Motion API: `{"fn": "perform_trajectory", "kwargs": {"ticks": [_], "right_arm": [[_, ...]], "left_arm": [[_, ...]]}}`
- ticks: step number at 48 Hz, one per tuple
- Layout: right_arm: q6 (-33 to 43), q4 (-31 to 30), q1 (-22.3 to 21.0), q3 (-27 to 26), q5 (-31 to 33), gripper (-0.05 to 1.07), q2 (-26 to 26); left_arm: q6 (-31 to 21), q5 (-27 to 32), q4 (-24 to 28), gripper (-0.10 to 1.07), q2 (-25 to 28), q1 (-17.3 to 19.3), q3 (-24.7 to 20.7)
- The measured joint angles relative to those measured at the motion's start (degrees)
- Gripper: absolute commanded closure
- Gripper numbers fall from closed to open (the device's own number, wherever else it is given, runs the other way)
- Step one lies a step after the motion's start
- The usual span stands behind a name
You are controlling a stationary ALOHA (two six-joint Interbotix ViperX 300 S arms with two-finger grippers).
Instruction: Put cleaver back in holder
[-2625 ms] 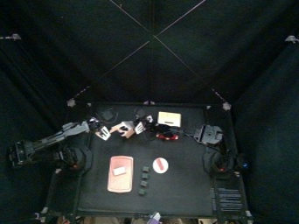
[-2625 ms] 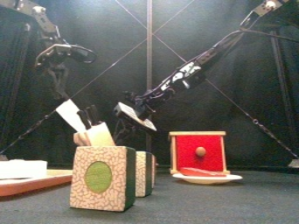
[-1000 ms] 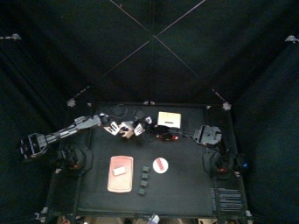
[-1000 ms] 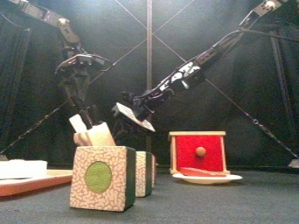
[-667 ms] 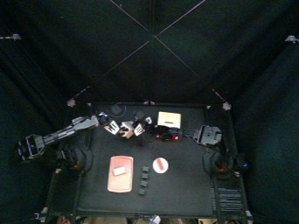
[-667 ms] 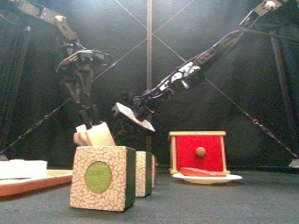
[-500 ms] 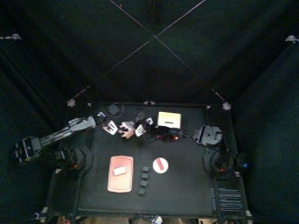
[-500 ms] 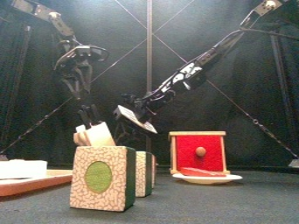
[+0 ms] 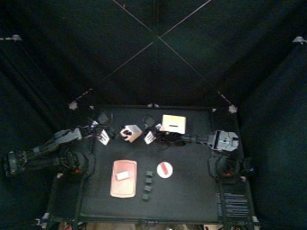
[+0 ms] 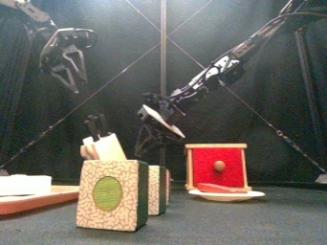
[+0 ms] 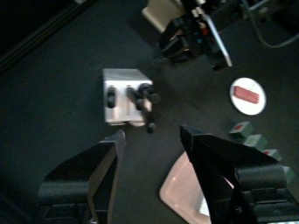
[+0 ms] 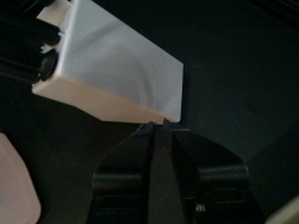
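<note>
The holder [image 11: 126, 94] is a pale wood block; it also shows in the front view [image 10: 107, 147] and the top view [image 9: 129, 135]. The cleaver stands in it with only its handle [image 10: 92, 125] sticking up, looking dark; the blade is hidden. The handle also shows in the left wrist view [image 11: 146, 96]. My left gripper [image 10: 67, 55] is open and empty, high above and left of the holder, also seen from its wrist [image 11: 152, 133]. My right gripper [image 12: 158, 131] is part open, its tips at the holder's lower edge [image 10: 159, 121].
Four green-patterned boxes [image 10: 109, 194] stand near the front. A red box [image 10: 215, 165] and an oval dish [image 10: 228, 194] are at the right. A pink oblong board [image 9: 122, 177] lies on the table.
The left gripper lowered the cleaver's pale blade into the holder, let go, then rose and drew back to the left. The right gripper shifted slightly right.
</note>
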Motion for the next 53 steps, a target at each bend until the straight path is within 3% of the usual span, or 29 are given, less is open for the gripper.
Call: {"fn": "perform_trajectory", "kwargs": {"ticks": [13, 23, 37, 53], "right_arm": [[0.18, 0.18, 2.11, 7.73, 0.00, 0.44, -7.82], [0.18, 0.00, 3.69, 10.37, -0.09, 0.44, -10.28], [0.09, 0.18, 5.10, 11.87, 0.00, 0.44, -10.63], [0.09, 0.26, 7.29, 12.30, -0.09, 0.44, -10.81]], "left_arm": [[-0.35, -4.39, 0.00, 0.10, 0.00, -12.66, 2.46], [-0.35, -7.47, -0.09, 0.10, 0.88, -18.72, 5.10], [-0.26, -15.12, -1.85, 0.10, 0.97, -21.09, 7.03], [-0.09, -17.14, -2.90, 0.10, 1.67, -21.36, 7.38]]}}
